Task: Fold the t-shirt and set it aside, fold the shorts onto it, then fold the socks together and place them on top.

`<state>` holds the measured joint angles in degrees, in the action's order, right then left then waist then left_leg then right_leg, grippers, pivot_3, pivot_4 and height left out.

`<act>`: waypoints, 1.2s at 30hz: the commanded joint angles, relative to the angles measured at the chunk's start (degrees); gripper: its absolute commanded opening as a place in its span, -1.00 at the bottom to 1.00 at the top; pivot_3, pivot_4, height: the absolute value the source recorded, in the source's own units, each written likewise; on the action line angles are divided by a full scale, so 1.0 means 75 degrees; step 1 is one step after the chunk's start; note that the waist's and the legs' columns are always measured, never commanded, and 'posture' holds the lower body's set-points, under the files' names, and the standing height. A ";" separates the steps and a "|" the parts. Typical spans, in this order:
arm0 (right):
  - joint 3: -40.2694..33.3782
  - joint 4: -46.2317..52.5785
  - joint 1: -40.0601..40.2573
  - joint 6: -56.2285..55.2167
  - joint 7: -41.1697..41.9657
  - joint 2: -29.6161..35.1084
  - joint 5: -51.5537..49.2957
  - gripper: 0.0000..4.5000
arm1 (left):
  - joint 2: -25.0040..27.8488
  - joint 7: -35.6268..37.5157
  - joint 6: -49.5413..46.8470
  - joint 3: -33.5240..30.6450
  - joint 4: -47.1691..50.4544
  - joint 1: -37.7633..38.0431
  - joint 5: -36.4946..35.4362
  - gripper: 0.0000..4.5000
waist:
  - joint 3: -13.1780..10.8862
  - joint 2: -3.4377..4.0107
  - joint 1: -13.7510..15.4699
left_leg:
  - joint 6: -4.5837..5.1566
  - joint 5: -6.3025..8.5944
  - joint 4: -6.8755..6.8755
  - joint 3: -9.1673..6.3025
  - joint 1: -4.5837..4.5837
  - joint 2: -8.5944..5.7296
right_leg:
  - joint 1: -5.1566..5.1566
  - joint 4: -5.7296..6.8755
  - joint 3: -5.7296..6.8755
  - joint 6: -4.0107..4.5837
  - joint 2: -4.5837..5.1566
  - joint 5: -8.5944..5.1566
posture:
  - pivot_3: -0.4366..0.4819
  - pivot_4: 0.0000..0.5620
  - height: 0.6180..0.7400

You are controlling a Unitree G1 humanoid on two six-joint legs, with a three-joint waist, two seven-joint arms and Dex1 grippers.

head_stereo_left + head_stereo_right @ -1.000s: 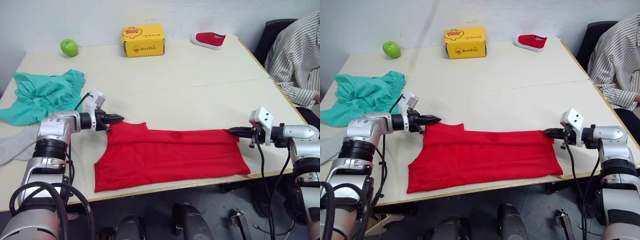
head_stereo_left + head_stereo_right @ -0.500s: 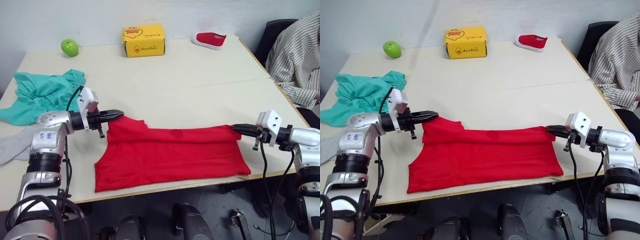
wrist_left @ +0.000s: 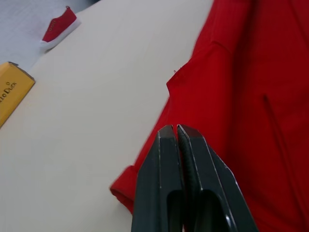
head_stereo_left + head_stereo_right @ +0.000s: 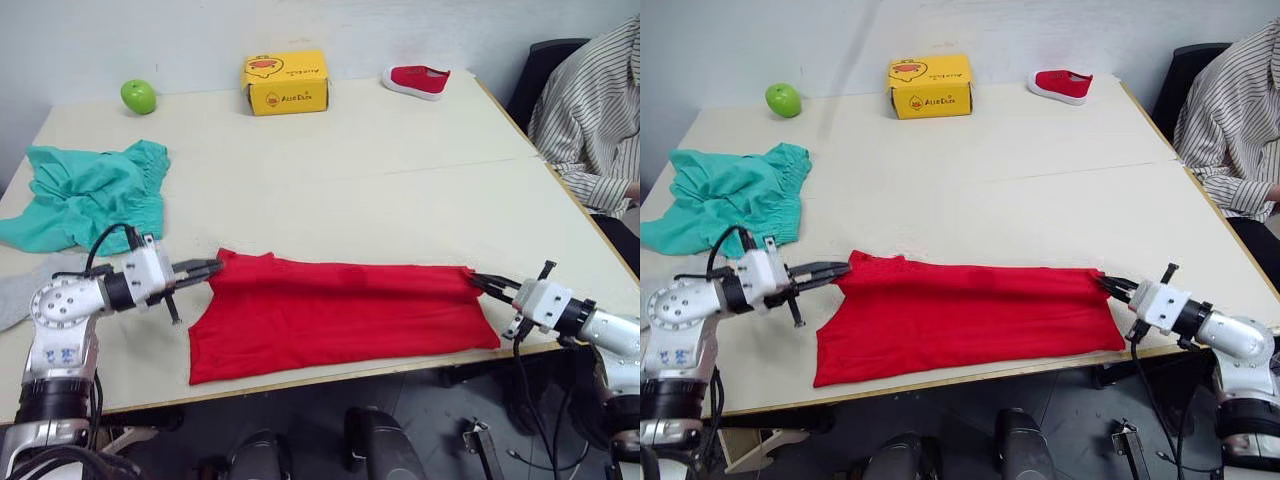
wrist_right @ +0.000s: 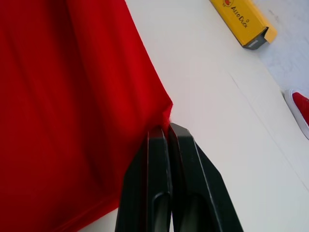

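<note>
- Three garments are to be stacked, and the first step, folding the t-shirt (image 4: 340, 315), is judged to be in hand; nothing is stacked yet.
- The t-shirt is spread along the near edge of the table (image 4: 400, 150), already doubled into a long band running left to right.
- Its far left corner is met by the left gripper (image 4: 212, 268), its far right corner by the right gripper (image 4: 478, 282).
- In the left wrist view the left fingers (image 3: 166, 159) are pressed together above the red cloth; whether a fold is pinched between them cannot be told.
- In the right wrist view the right fingers (image 5: 157, 159) are likewise together, with the corner of the cloth meeting their tips, so a pinch on that corner is judged likely.
- Both forearms are held low and nearly level over the table, pointing inward toward each other from opposite ends of the shirt.
- The shorts (image 4: 85, 190) lie crumpled at the far left, well apart from the shirt; a grey sock (image 4: 18, 292) is seen at the left edge, near the left arm.
- An apple (image 4: 138, 96), a yellow box (image 4: 286, 81) and a red shoe (image 4: 417, 79) stand along the far edge, and a person in a striped shirt (image 4: 590, 110) sits at the right.
- Next, both far corners would probably need carrying toward the near edge, or one end brought over the other, with the grip kept even so the band does not skew.
</note>
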<state>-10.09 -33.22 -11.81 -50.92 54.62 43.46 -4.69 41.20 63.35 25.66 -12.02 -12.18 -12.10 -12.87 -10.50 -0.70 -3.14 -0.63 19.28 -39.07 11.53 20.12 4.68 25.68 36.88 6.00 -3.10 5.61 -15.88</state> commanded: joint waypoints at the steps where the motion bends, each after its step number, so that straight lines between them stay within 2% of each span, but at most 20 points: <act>1: -0.0033 0.0046 0.0223 -0.0716 -0.0638 0.0132 0.0480 -0.98 | 0.0268 -0.0342 0.1702 -0.0031 0.0196 0.0309 0.0743 -1.00 | 0.0000 0.0000 -0.0001 | 0.0000 0.0000 0.0000 0.0000 0.0000 0.0000 | 0.0000 0.0000 -0.0002 0.0000 0.0001 0.0000 | -0.05 -0.47 1.00; 3: 0.0034 -0.0072 0.0273 -0.0995 -0.0956 0.0184 0.0769 -0.98 | 0.0366 -0.0732 0.2754 -0.0069 -0.0039 0.0423 0.1376 -1.00 | 0.0000 0.0000 0.0000 | 0.0002 0.0002 0.0000 0.0001 -0.0002 -0.0001 | 0.0000 -0.0002 -0.0003 0.0000 0.0002 0.0000 | -0.05 -0.47 1.00; 6: 0.0135 -0.0221 0.0323 -0.1341 -0.1284 0.0273 0.1070 -0.98 | 0.0514 -0.1081 0.3571 0.0047 -0.0160 0.0646 0.1794 -1.00 | 0.0000 0.0001 -0.0009 | 0.0004 0.0005 0.0008 0.0001 -0.0006 0.0004 | -0.0001 -0.0002 -0.0008 0.0003 0.0007 -0.0001 | -0.05 -0.47 1.00; 11: 0.0309 -0.0537 0.0373 -0.1861 -0.1797 0.0456 0.1513 -0.98 | 0.0729 -0.1525 0.4040 0.0335 -0.0390 0.0855 0.2099 -1.00 | 0.0000 0.0000 -0.0010 | 0.0007 0.0008 0.0017 0.0008 -0.0007 0.0006 | -0.0001 -0.0012 -0.0003 0.0004 0.0003 -0.0002 | -0.05 -0.47 1.00; 15: 0.0626 -0.0616 0.0555 -0.1941 -0.1787 0.0591 0.1335 -0.98 | 0.0881 -0.1655 0.3624 0.0518 -0.0426 0.1118 0.1852 -1.00 | 0.0001 0.0000 -0.0012 | 0.0009 0.0009 0.0017 0.0011 -0.0010 0.0007 | -0.0001 -0.0011 0.0000 0.0004 0.0004 -0.0002 | -0.05 -0.47 1.00; 16: 0.0705 -0.0486 0.0659 -0.1838 -0.1649 0.0617 0.0981 -0.98 | 0.0944 -0.1547 0.3299 0.0578 -0.0346 0.1221 0.1600 -1.00 | 0.0001 -0.0001 -0.0014 | 0.0010 0.0009 0.0019 0.0013 -0.0014 0.0008 | -0.0002 -0.0011 0.0000 0.0004 0.0004 -0.0002 | -0.05 -0.47 1.00; 17: 0.0797 -0.0285 0.0796 -0.1604 -0.1438 0.0662 0.0560 -1.00 | 0.0993 -0.1424 0.2938 0.0617 -0.0223 0.1335 0.1262 -0.90 | 0.0001 -0.0002 -0.0014 | 0.0010 0.0010 0.0021 0.0014 -0.0017 0.0011 | -0.0005 -0.0011 0.0001 0.0004 0.0003 -0.0002 | -0.05 -0.47 1.00; 20: 0.0989 0.0699 0.1373 -0.0629 -0.0530 0.1021 -0.0888 -0.73 | 0.1184 -0.0980 0.1163 0.0525 0.0465 0.1735 -0.0123 -0.57 | 0.0001 -0.0001 -0.0008 | 0.0011 0.0010 0.0026 0.0012 -0.0020 0.0026 | -0.0006 -0.0010 -0.0003 0.0004 0.0005 -0.0003 | -0.05 -0.47 1.00; 21: 0.0979 0.0983 0.1515 -0.0328 -0.0316 0.1134 -0.1258 -0.57 | 0.1266 -0.0862 0.0683 0.0468 0.0667 0.1840 -0.0441 -0.42 | 0.0001 -0.0002 -0.0002 | 0.0011 0.0010 0.0026 0.0013 -0.0025 0.0032 | -0.0010 -0.0010 -0.0004 0.0004 0.0004 -0.0003 | -0.05 -0.47 1.00; 25: 0.0629 0.2765 0.2431 0.2834 0.0885 0.1753 -0.3509 0.05 | 0.1940 -0.0284 -0.2971 -0.0120 0.2001 0.2609 -0.2891 0.15 | -0.0002 -0.0008 0.0008 | 0.0019 0.0021 0.0024 0.0008 -0.0043 0.0041 | -0.0028 -0.0009 -0.0014 0.0004 0.0008 -0.0003 | -0.05 -0.47 1.00; 26: 0.0459 0.3240 0.2579 0.3992 0.0969 0.1945 -0.4240 0.19 | 0.2057 -0.0305 -0.3990 -0.0339 0.2099 0.2457 -0.3692 0.28 | -0.0002 -0.0008 0.0014 | 0.0017 0.0024 0.0024 0.0006 -0.0048 0.0047 | -0.0033 -0.0010 -0.0020 0.0008 0.0008 -0.0005 | -0.05 -0.47 1.00; 27: 0.0294 0.3616 0.2648 0.4956 0.0986 0.2065 -0.4830 0.21 | 0.2093 -0.0374 -0.4724 -0.0503 0.2121 0.2242 -0.4232 0.41 | -0.0002 -0.0009 0.0025 | 0.0017 0.0025 0.0025 0.0003 -0.0051 0.0047 | -0.0035 -0.0012 -0.0021 0.0009 0.0006 -0.0006 | -0.05 -0.47 1.00; 29: 0.0017 0.4045 0.2604 0.6094 0.0975 0.2107 -0.5371 0.21 | 0.2010 -0.0580 -0.5551 -0.0694 0.2091 0.1791 -0.4675 0.41 | -0.0002 -0.0010 0.0049 | 0.0018 0.0027 0.0023 -0.0002 -0.0051 0.0044 | -0.0034 -0.0003 -0.0026 0.0010 0.0007 -0.0006 | -0.05 -0.47 1.00; 30: 0.0036 0.4115 0.2330 0.6408 0.1015 0.2038 -0.5393 0.13 | 0.1820 -0.0783 -0.5744 -0.0556 0.1940 0.1295 -0.4588 0.36 | -0.0001 -0.0012 0.0074 | 0.0025 0.0030 0.0023 -0.0005 -0.0051 0.0043 | -0.0035 -0.0003 -0.0025 0.0011 0.0007 -0.0006 | -0.05 -0.47 1.00; 32: 0.0242 0.4148 0.1560 0.6804 0.1018 0.1719 -0.5244 -0.12 | 0.1360 -0.0963 -0.5806 0.0058 0.1607 0.0238 -0.4025 0.13 | 0.0000 -0.0014 0.0150 | 0.0044 0.0040 0.0021 -0.0007 -0.0060 0.0034 | -0.0044 -0.0002 -0.0013 0.0011 0.0002 -0.0006 | -0.05 -0.47 1.00; 36: 0.0853 0.3911 0.0331 0.6846 0.1020 0.0913 -0.4290 -0.70 | 0.0531 -0.0759 -0.5347 0.1148 0.1014 -0.1095 -0.2758 -0.41 | 0.0002 -0.0016 0.0214 | 0.0005 0.0030 0.0019 0.0003 -0.0053 -0.0001 | -0.0039 -0.0004 0.0005 0.0009 -0.0011 -0.0004 | -0.05 -0.47 1.00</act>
<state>-5.57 -4.00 -7.93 0.99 61.87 51.65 -39.69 46.12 57.07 -16.31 -5.98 -3.51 -18.39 -37.09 -10.48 -0.82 -1.54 -0.62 19.53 -38.93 11.58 19.76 4.69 25.43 36.81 6.08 -3.02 5.47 -15.92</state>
